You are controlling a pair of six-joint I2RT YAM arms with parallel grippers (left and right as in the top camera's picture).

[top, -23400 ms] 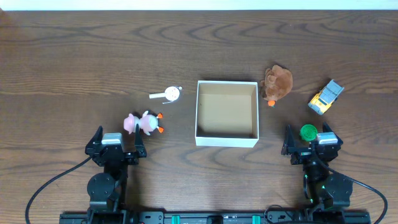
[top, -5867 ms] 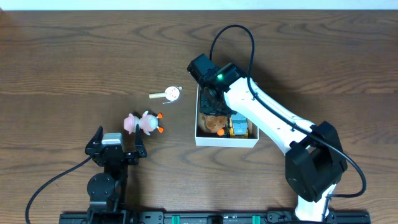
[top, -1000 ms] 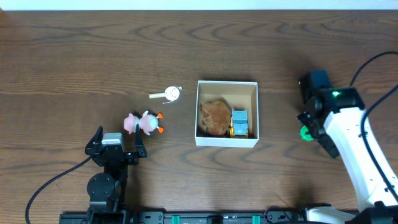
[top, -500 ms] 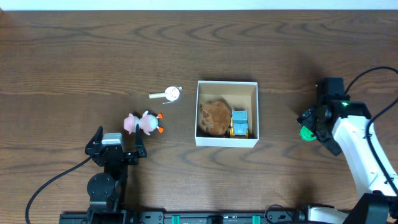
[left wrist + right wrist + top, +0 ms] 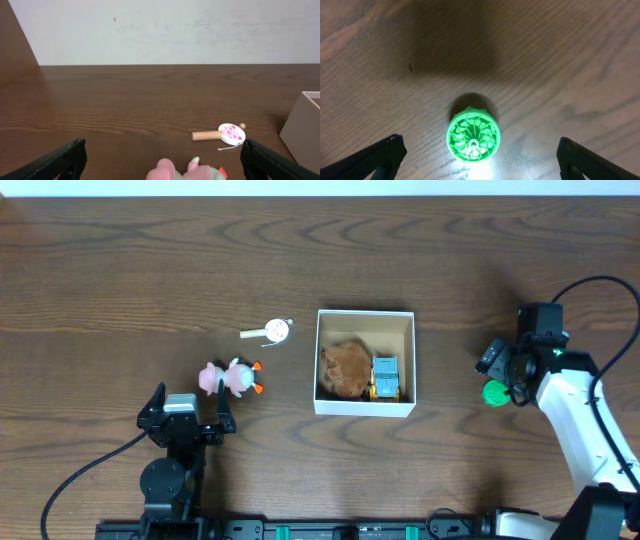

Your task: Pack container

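Observation:
The container [image 5: 365,313], a square white box with a brown inside, sits mid-table and holds a brown plush toy [image 5: 345,369] and a small yellow and blue truck [image 5: 385,378]. To its right a green round toy [image 5: 495,392] lies on the table. My right gripper [image 5: 500,375] hovers directly over it, open. In the right wrist view the green toy [image 5: 472,136] sits between the spread fingers of the right gripper [image 5: 479,152], untouched. My left gripper [image 5: 190,393] rests open at the front left, just in front of a pink plush toy [image 5: 230,377].
A small wooden stick with a white round head [image 5: 270,331] lies left of the container. The left wrist view shows this stick [image 5: 222,133], the pink toy [image 5: 185,172] between the fingers of the left gripper [image 5: 162,152], and the container's wall [image 5: 302,130] at the right edge.
The right arm has swung a little right and come down over the green toy, which now lies centred between its fingers. The left arm and the other toys have not moved.

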